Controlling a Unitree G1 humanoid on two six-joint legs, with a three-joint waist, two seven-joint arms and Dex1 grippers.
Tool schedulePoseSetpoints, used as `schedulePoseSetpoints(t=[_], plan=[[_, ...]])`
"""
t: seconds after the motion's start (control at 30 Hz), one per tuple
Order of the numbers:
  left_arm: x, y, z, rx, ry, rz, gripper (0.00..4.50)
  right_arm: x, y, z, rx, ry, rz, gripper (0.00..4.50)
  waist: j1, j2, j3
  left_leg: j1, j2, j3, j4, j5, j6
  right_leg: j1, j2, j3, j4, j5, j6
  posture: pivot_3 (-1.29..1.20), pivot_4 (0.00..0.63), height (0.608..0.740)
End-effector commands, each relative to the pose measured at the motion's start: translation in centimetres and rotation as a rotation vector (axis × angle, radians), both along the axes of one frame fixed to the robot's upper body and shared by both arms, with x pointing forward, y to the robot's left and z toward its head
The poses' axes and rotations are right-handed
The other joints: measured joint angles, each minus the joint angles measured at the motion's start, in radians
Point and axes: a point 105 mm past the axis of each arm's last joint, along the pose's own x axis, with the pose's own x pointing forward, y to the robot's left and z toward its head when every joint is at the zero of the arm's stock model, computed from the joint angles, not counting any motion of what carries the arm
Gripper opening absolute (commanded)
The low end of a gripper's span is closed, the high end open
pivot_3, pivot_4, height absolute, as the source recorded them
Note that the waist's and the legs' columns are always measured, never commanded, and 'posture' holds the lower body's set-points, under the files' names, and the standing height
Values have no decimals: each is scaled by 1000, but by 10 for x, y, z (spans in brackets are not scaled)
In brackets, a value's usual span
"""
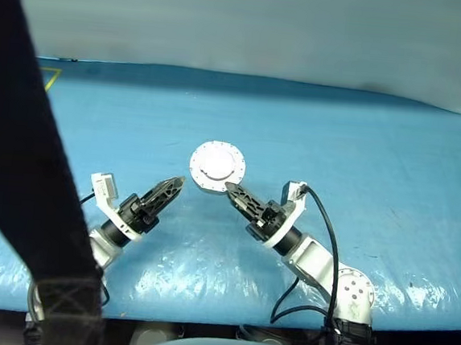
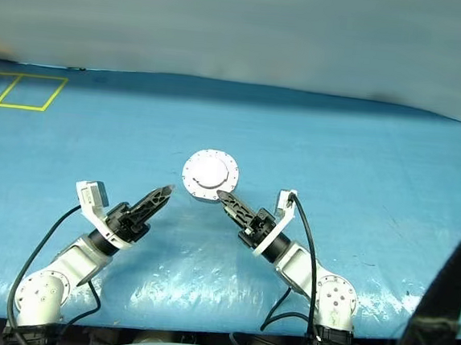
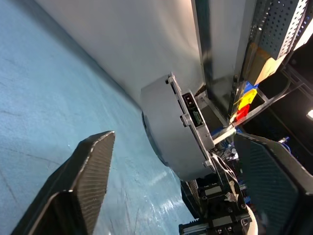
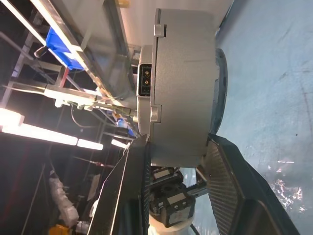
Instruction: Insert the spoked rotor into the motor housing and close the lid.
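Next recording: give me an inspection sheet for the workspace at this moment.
Surface: blue sheet, shiny and wrinkled toward the front.
Job's things: motor housing closed, lid on it with the smooth face up.
Clutter: nothing seen.
Grippers: left gripper open beside the housing; right gripper clamped on the housing.
Cables: black cable looping along the right arm.
Surroundings: yellow tape marks; black strap in the foreground.

Spoked rotor hidden inside the closed motor housing [image 1: 217, 168], windings covered by the lid [image 2: 210, 171], desk [image 1: 377, 153] cut off at both sides
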Motion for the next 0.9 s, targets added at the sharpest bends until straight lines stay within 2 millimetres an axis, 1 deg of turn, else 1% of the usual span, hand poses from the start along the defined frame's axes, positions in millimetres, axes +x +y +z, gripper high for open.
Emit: schedulePoseSetpoints(t=[0.03, 0.1, 0.17, 0.4, 0.5, 0.57, 0.63, 0.8, 0.9], plan=[[-2, -9, 24, -104, -78, -73, 4493, -8, 5, 30, 56, -121, 54, 1248, 0, 0, 0, 0, 0, 0, 0, 0, 0, 0, 0, 0, 0, 0, 0, 0, 150, 740], [-1, -14, 31, -120, -105, -94, 4493, -8, 5, 28, 43, -117, 56, 1248, 0, 0, 0, 0, 0, 0, 0, 0, 0, 0, 0, 0, 0, 0, 0, 0, 150, 740], [1, -20, 31, -126, -99, -117, 4493, -8, 4, 26, 33, -111, 55, 1248, 0, 0, 0, 0, 0, 0, 0, 0, 0, 0, 0, 0, 0, 0, 0, 0, 150, 740], [7, -46, 8, -140, 30, -205, 4493, -9, 6, 29, 38, -119, 54, 1248, 0, 0, 0, 0, 0, 0, 0, 1, -2, 0, 1, 0, 0, 0, 1, 0, 150, 740], [12, -43, 3, -148, 56, -165, 4493, -9, 7, 29, 39, -120, 54, 1248, 0, 0, 0, 0, 0, 0, 0, 1, -1, 0, 1, 1, 0, 0, 1, 0, 150, 740], [18, -27, 3, -177, 57, -88, 4493, -10, 7, 30, 40, -121, 52, 1248, -2, 0, 0, 0, 0, 0, 0, 1, -1, 0, 1, 1, 0, 0, 1, 0, 150, 740], [18, -21, 1, -181, 64, -66, 4493, -10, 6, 29, 40, -120, 49, 1248, -1, 0, 0, 0, 1, 0, 0, 0, -1, 0, 2, 1, 0, 0, 1, 0, 150, 740], [15, -26, 2, -192, 63, -102, 4493, -10, 6, 28, 31, -118, 48, 1248, 2, -1, 0, 0, 0, 0, 1, 0, 0, 0, 1, 1, 0, 0, 0, 0, 150, 740], [15, -43, 5, -215, 53, -151, 4493, -9, 7, 27, 26, -116, 48, 1248, 2, -1, 0, 0, 0, 0, 1, 0, 0, 1, 1, 1, -1, 1, 1, 0, 150, 740]])
